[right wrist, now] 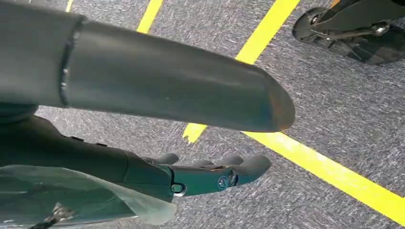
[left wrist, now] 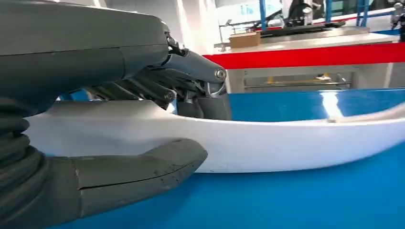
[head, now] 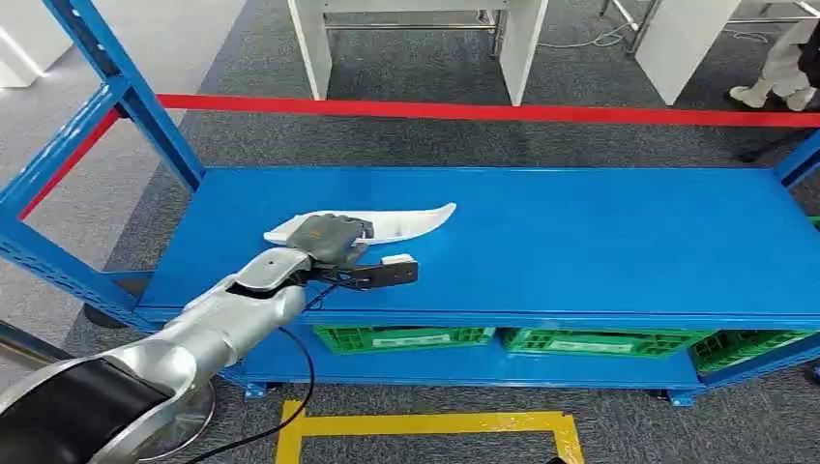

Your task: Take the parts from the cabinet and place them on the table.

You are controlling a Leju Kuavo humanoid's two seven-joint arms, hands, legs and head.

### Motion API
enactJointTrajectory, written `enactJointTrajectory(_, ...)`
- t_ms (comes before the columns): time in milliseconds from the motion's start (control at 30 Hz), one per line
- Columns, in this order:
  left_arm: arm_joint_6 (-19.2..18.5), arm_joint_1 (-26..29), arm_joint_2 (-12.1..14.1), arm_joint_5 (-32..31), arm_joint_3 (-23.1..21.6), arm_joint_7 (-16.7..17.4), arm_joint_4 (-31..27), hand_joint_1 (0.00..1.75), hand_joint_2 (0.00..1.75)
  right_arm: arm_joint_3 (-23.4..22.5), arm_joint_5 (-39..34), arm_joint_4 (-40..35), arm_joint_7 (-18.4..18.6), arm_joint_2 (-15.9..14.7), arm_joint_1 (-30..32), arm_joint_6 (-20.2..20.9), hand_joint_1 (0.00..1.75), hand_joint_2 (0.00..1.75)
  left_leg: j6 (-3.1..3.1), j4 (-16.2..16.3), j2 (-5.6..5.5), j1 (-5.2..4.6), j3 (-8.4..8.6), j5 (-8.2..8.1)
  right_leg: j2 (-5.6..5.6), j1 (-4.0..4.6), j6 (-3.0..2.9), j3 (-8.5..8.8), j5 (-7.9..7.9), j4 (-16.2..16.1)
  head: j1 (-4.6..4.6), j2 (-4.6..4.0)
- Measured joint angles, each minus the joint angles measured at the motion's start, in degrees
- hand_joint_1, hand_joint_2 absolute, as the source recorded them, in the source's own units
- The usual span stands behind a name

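Note:
A long white curved part (head: 416, 220) lies on the top shelf of the blue cabinet (head: 600, 242), left of its middle. My left hand (head: 334, 237) is on the part's left end. In the left wrist view the thumb (left wrist: 143, 167) lies against the near side of the white part (left wrist: 286, 143) and the fingers (left wrist: 191, 67) curl over its far side, so the hand grips it. The part still rests on the shelf. My right hand (right wrist: 95, 157) hangs over the grey floor with its fingers stretched out and nothing in it.
Green crates (head: 416, 338) stand on the lower shelf. A red bar (head: 483, 111) runs behind the cabinet, and blue uprights (head: 126, 87) rise at its left. White table legs (head: 416, 39) stand beyond. Yellow tape (head: 425, 425) marks the floor. A person's feet (head: 774, 87) are at far right.

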Motion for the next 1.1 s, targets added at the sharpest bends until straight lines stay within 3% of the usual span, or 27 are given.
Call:
enactJointTrajectory(233,1.0,0.0,-0.6,1.3,0.9,-3.1,0.0,1.75,1.75,0.0,-0.2,0.0,0.0,0.0,0.0,-0.2,0.00,0.00,0.00,0.0,-0.01,0.00,-0.01,0.00,-0.02,0.01,0.00,-0.01,0.00,0.0,0.00,0.00)
enactJointTrajectory(267,1.2,0.0,-0.8,1.5,1.0,-3.6,0.0,1.75,1.75,0.0,-0.2,0.0,0.0,0.0,0.0,-0.2,0.00,1.75,0.00,0.0,-0.01,0.00,0.00,0.00,-0.02,0.01,0.00,-0.01,0.00,0.0,0.02,0.00)
enactJointTrajectory(533,0.3,0.1,-2.3,3.9,1.3,-7.5,-1.7,1.75,1.75,0.0,-0.3,0.0,-1.0,0.0,0.0,-0.2,0.00,1.75,0.00,0.0,0.00,0.00,-0.03,0.00,0.00,0.00,0.01,-0.01,0.00,0.0,0.02,0.00)
enactJointTrajectory(633,-1.5,0.1,-2.2,6.5,1.3,-10.7,-2.1,1.75,1.75,0.0,-0.3,0.0,-1.1,0.0,0.0,-0.2,0.00,1.75,0.00,0.0,0.00,0.00,-0.04,0.00,-0.01,0.00,0.01,-0.01,0.00,0.0,0.00,0.00)
enactJointTrajectory(733,0.1,0.7,-2.1,10.7,1.9,-14.9,-3.5,1.75,1.75,0.0,-0.3,0.0,-1.1,0.0,0.1,-0.3,0.00,1.75,0.00,0.0,0.00,0.00,-0.04,0.00,-0.01,0.00,0.01,-0.01,0.01,0.0,0.00,0.00)
enactJointTrajectory(967,0.7,1.4,-2.1,12.2,2.8,-16.2,-4.8,1.75,1.75,0.0,-0.3,0.0,-1.1,0.0,0.1,-0.4,0.00,1.75,0.00,0.0,0.00,0.00,-0.04,0.00,-0.01,0.00,0.01,-0.01,0.01,0.0,0.00,0.00)
enactJointTrajectory(1033,1.8,2.4,-2.4,18.3,4.0,-19.9,-5.9,1.75,1.75,0.0,-0.3,0.0,-1.0,0.0,0.1,-0.5,0.00,1.75,0.00,0.1,0.00,0.00,-0.03,0.00,0.01,0.00,0.01,-0.03,0.01,0.0,-0.02,0.00)
enactJointTrajectory(1100,0.2,4.4,-4.2,32.0,7.5,-25.8,-8.5,1.75,1.75,-0.1,-0.4,0.0,-0.4,0.0,0.2,-0.9,0.00,1.75,0.00,0.1,-0.03,0.00,-0.06,0.00,-0.04,0.00,0.01,-0.03,0.00,0.0,0.02,0.00)
